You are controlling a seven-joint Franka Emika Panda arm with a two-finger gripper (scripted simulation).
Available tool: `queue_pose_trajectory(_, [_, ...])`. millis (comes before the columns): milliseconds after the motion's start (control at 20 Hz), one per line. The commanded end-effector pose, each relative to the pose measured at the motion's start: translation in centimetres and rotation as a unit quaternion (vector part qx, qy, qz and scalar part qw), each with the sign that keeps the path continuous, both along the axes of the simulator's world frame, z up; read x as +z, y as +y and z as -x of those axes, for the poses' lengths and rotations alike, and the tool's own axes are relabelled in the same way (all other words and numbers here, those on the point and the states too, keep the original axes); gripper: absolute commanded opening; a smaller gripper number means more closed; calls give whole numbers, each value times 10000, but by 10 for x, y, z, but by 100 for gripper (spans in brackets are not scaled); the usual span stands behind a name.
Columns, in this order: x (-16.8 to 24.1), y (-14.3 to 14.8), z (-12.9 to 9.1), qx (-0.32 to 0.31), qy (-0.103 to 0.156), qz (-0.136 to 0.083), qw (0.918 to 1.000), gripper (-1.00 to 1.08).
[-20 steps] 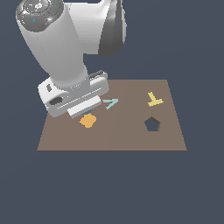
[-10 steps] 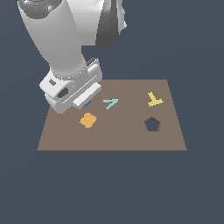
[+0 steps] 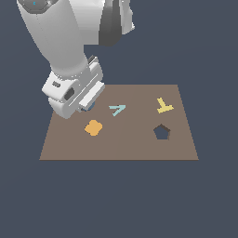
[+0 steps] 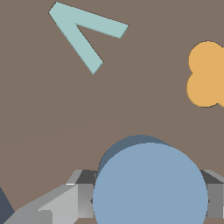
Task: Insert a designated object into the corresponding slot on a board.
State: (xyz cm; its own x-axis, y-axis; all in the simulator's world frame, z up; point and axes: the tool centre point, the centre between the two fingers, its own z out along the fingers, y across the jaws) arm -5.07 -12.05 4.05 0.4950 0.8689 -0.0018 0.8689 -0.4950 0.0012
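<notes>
The gripper (image 4: pixel 148 202) pinches the disc (image 4: pixel 150 183) between its fingers (image 4: pixel 81 192), one on either side of it. Just behind the disc's edge a darker round sliver shows: the disc's own shaded side.

In the exterior view the gripper (image 3: pixel 87 105) hangs low over the board (image 3: pixel 118 144), and its body hides the slot and part of the disc.

The risk is an offset. If the disc goes down off-centre, its rim could catch the slot's lip and it would tilt or rest half on the board. Opening too high could let it bounce or slide. The arrow (image 4: pixel 85 33) and the orange piece (image 4: pixel 206 74) lie well clear ahead.
</notes>
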Motion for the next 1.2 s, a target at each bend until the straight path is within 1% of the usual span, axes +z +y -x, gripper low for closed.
queue_pose_trajectory(0, [0, -2, 2, 138, -3, 1, 9999, -100])
queue_pose_trajectory(400, [0, -3, 3, 230, 1, 1, 9997, -100])
queue_pose_trajectory(700, [-10, -4, 3, 254, -5, 0, 9997, -100])
queue_pose_trajectory(750, [-10, -4, 3, 254, -5, 0, 9997, 100])
queue_pose_trajectory(1150, [-10, -4, 3, 254, -5, 0, 9997, 100])
